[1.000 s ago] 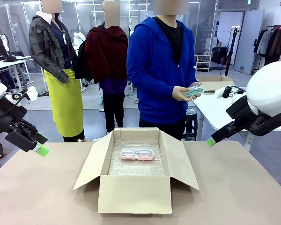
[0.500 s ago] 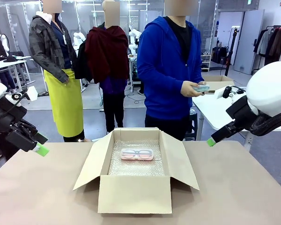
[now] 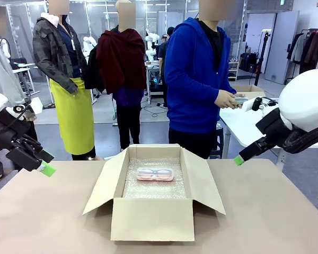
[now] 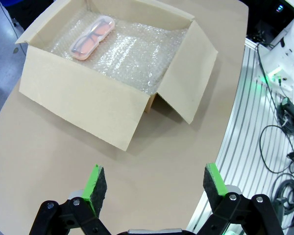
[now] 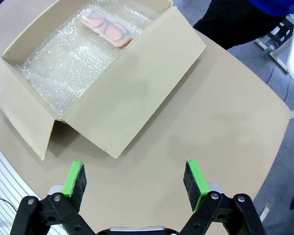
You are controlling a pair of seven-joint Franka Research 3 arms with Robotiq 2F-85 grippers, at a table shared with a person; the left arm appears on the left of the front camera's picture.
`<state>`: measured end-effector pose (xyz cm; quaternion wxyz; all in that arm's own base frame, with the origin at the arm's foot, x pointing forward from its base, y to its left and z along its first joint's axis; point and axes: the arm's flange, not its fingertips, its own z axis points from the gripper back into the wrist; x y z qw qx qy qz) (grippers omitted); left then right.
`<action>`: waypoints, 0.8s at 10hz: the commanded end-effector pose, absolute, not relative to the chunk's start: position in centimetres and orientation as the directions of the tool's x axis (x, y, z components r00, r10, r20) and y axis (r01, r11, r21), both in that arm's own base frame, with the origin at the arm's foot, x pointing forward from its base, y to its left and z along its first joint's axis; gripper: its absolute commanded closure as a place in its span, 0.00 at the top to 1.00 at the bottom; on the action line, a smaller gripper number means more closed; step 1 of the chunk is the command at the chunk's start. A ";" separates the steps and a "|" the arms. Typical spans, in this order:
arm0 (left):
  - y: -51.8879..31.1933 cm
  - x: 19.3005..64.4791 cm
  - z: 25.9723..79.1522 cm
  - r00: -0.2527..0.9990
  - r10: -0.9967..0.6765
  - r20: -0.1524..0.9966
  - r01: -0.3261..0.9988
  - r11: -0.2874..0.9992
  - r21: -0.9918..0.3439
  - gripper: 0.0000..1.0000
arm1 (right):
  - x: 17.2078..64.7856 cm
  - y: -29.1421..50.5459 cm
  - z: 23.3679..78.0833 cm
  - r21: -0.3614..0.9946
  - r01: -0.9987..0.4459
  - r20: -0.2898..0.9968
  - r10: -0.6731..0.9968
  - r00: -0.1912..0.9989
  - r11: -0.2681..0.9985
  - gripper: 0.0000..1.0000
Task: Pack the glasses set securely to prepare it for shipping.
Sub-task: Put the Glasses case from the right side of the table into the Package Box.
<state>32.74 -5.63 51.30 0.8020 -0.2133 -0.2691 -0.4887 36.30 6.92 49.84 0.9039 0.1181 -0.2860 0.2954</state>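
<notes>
Front view: cardboard box (image 3: pixel 153 211) stands open in the middle of the bench (image 3: pixel 42 222), flaps folded out, floor lined with bubble wrap (image 3: pixel 153 189). The pink case (image 3: pixel 155 174) lies flat on the wrap toward the far wall, clear lid up, spectacles visible through it. Judgement: the wrap serves as cushioning, and the case's far placement leaves the nearer half free for its mate.

The mint green case (image 3: pixel 240 99) is not packed yet. It sits in the person's hand (image 3: pixel 225 99) at chest height, well apart from the box, off to picture right. It is small in frame, so the colour is barely readable.

The left claw (image 4: pixel 154 183) and right claw (image 5: pixel 134 178) both have jaws spread wide and hold nothing. Each hovers above the bench on its own side of the box. Judgement: parked clear so the person can reach in.

Against one second earlier:
- The person has stepped to picture right and turned side-on.
- The mint case went from both hands before the chest to farther right.
- Another person in grey has entered at the left edge.
- Box, pink case and both arms are unchanged.
</notes>
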 end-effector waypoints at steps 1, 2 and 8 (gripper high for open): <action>-5.4 32.7 51.5 0.359 -0.668 0.652 0.910 0.407 -0.084 1.00 | 36.3 7.0 49.9 0.044 -0.602 0.588 0.467 0.661 0.797 1.00; -5.4 32.7 51.5 0.359 -0.668 0.652 0.910 0.407 -0.084 1.00 | 36.3 7.0 49.9 0.044 -0.602 0.588 0.467 0.661 0.797 1.00; -5.4 32.7 51.5 0.359 -0.668 0.652 0.910 0.407 -0.084 1.00 | 36.3 7.0 49.9 0.044 -0.602 0.588 0.467 0.661 0.797 1.00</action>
